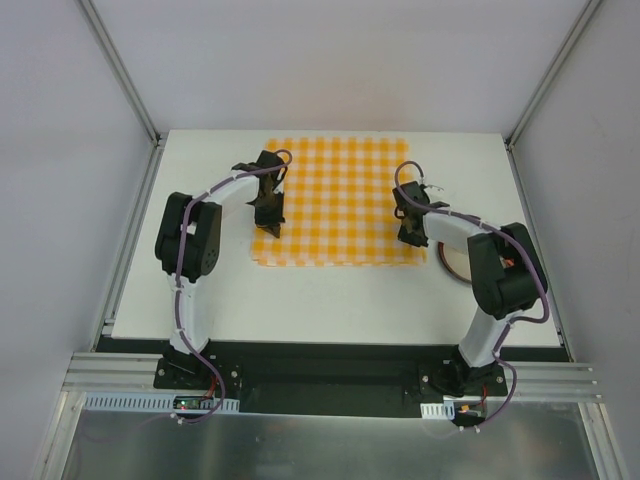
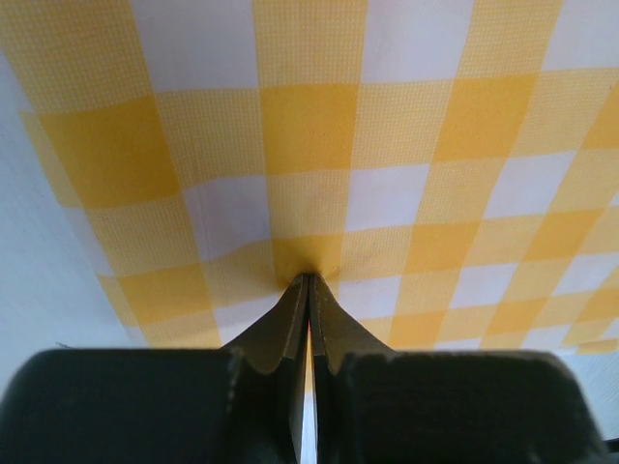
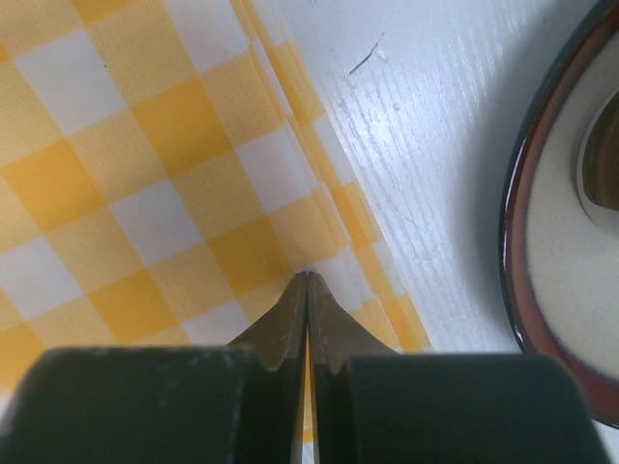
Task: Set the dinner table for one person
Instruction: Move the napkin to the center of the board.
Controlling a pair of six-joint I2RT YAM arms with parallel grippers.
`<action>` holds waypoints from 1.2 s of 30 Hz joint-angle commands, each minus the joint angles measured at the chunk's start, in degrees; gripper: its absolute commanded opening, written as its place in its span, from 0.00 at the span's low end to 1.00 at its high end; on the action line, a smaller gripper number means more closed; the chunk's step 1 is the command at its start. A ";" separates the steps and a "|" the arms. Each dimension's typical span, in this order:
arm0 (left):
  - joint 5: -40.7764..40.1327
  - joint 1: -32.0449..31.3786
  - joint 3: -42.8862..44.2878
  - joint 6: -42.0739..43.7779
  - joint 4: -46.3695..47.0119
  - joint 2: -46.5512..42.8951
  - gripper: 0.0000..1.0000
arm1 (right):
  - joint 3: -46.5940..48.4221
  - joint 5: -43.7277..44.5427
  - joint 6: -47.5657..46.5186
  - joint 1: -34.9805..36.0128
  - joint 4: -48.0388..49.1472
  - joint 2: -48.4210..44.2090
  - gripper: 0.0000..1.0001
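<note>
The white dinner table (image 1: 330,300) carries an orange-and-white checked cloth (image 1: 335,200), spread flat in its far middle. My left gripper (image 1: 270,228) is shut with its tips down on the cloth near its near-left corner. In the left wrist view the cloth (image 2: 309,126) puckers up into the shut tips of the left gripper (image 2: 308,276). My right gripper (image 1: 407,240) is shut at the cloth's near-right corner. There its tips (image 3: 308,275) meet on the cloth (image 3: 145,174), just inside the layered edge.
A dark-rimmed plate (image 1: 452,262) with a cream inside lies on the table right of the cloth, partly under my right arm. In the right wrist view the plate (image 3: 561,222) holds something dark brown at the frame edge. Metal frame posts stand at the table's far corners.
</note>
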 commanded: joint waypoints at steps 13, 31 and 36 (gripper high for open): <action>-0.76 -0.77 -13.46 -3.24 3.41 -7.96 0.00 | -4.78 -2.34 1.88 0.36 -2.44 -4.23 0.01; -2.17 -3.49 -22.34 -5.18 5.96 -15.79 0.00 | -12.69 0.11 6.71 5.99 -3.23 -11.00 0.01; -3.30 -4.72 -25.24 -5.79 6.84 -17.02 0.00 | -14.70 1.26 9.08 8.53 -3.49 -12.58 0.01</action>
